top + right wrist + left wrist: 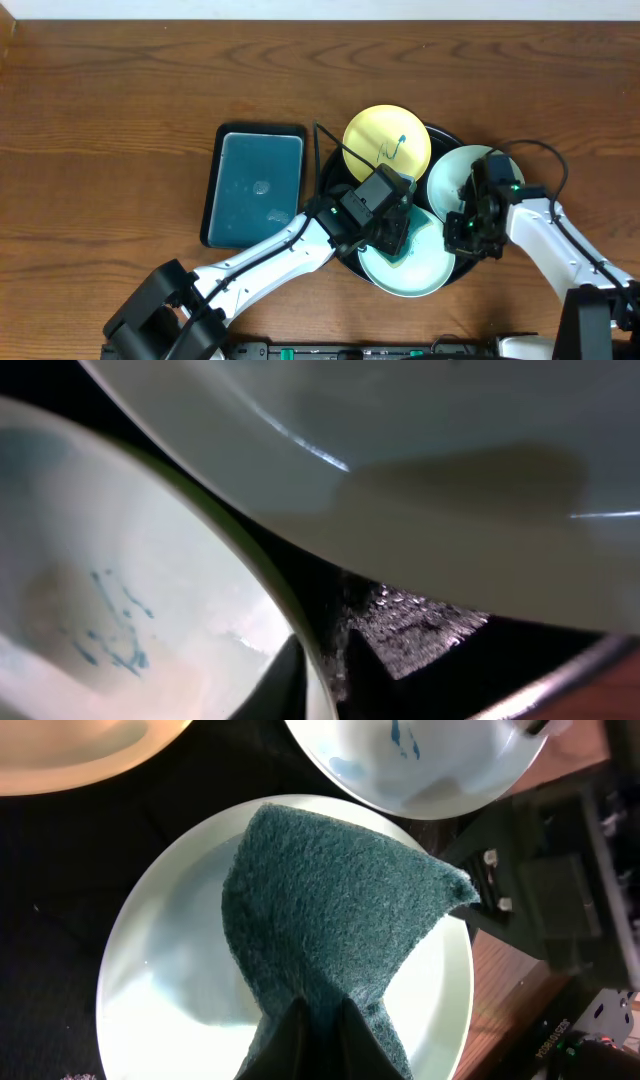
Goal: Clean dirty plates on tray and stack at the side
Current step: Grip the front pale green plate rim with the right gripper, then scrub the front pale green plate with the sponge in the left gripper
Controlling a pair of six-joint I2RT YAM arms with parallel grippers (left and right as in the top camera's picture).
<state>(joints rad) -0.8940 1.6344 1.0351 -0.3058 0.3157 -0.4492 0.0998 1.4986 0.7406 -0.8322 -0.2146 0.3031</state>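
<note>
Left gripper (318, 1022) clamped on scouring sponge (330, 900), on mint plate (160, 1005) at black tray (50, 880) front. Right gripper (310, 662) straddles plate rim; cannot tell if clamped. Risk: weak hold, scrubbed plate skids into marked plate (430, 770).

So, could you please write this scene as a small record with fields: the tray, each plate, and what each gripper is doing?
black tray: holds all three plates
yellow plate: rear, teal scribble
marked mint plate: right, teal marks
front mint plate: under the sponge
left gripper: shut on green scouring sponge
right gripper: straddles marked mint plate's rim, grip unclear
teal tray: left of black tray
</note>
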